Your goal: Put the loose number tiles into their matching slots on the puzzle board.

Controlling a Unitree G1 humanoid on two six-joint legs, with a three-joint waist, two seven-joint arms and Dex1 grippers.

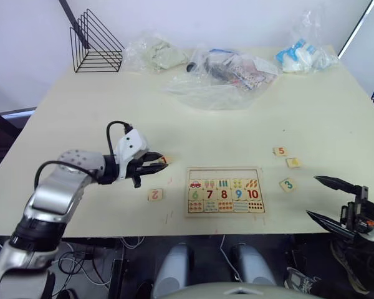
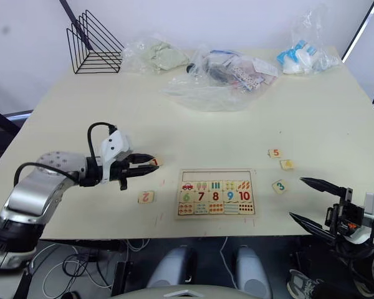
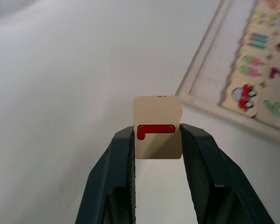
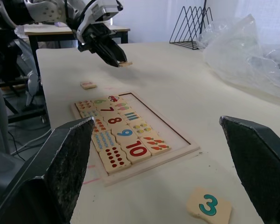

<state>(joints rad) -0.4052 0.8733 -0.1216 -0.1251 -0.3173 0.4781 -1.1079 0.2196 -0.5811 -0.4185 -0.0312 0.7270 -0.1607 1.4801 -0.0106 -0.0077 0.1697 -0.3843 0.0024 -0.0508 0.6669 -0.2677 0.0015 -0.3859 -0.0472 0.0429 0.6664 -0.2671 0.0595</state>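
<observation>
My left gripper [image 1: 161, 163] hovers just above the table, left of the puzzle board [image 1: 206, 174], shut on a pale-wood tile [image 3: 157, 127] with a red 1. The board's far row of slots [image 1: 237, 174] is bare; picture tiles and numbers 6 to 10 fill the other rows. Tile 2 [image 1: 155, 195] lies flat on the table left of the board. Right of the board lie tile 5 [image 1: 280, 151], a tile with a yellow digit [image 1: 293, 163] and tile 3 [image 1: 288, 184]. My right gripper [image 1: 311, 196] is open and holds nothing, near the table's front right edge beside tile 3.
A black wire rack [image 1: 96, 43] stands at the far left corner. Clear plastic bags [image 1: 224, 75] with contents lie along the far side, one more [image 1: 302, 56] at the far right. The table's front edge runs just below the board.
</observation>
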